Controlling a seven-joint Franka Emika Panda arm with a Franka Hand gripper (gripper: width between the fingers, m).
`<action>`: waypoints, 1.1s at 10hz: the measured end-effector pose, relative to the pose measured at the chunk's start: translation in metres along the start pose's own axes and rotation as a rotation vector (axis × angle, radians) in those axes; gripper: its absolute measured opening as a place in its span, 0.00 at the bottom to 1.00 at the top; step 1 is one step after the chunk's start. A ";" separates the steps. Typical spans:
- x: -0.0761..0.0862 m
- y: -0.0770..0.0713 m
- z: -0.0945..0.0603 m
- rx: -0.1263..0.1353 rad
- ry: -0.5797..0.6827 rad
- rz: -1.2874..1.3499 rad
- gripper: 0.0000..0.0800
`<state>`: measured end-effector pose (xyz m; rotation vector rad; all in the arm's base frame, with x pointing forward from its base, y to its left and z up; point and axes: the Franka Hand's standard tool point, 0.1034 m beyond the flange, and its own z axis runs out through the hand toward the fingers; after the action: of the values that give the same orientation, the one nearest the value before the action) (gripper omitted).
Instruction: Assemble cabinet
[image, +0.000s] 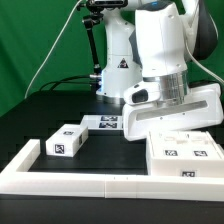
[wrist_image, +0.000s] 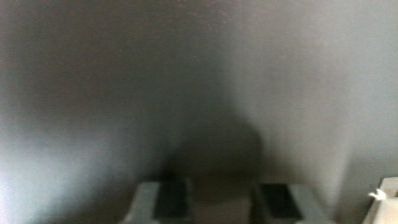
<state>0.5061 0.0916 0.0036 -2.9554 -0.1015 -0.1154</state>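
— Wrist view: what's the gripper (wrist_image: 222, 192) doing?
— Fingers spread apart, part of the cabinet between them, only blurry grey beyond.
— And the cabinet (image: 182, 152)?
— On the black table (image: 40, 110), at the exterior view's right, just behind the low white frame (image: 90, 182). The arm hangs over it. A smaller tagged block (image: 64, 142) lies well apart, leftward.

Matt white parts were seen against a dull black table (image: 30, 115).
The cabinet (image: 180, 150) pieces were finished in smooth matt white and marked with printed black-and-white tags. The border frame (image: 80, 182) was given the same matt white. The arm (image: 160, 45) was cased in smooth, faintly glossy white plastic. The backdrop (image: 20, 40) was hung in green cloth.
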 end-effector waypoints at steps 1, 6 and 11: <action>-0.001 0.001 0.000 -0.001 -0.001 -0.008 0.06; 0.000 0.004 -0.014 -0.009 -0.001 -0.064 0.00; 0.015 0.000 -0.066 -0.034 0.015 -0.096 0.00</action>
<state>0.5163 0.0806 0.0694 -2.9826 -0.2419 -0.1538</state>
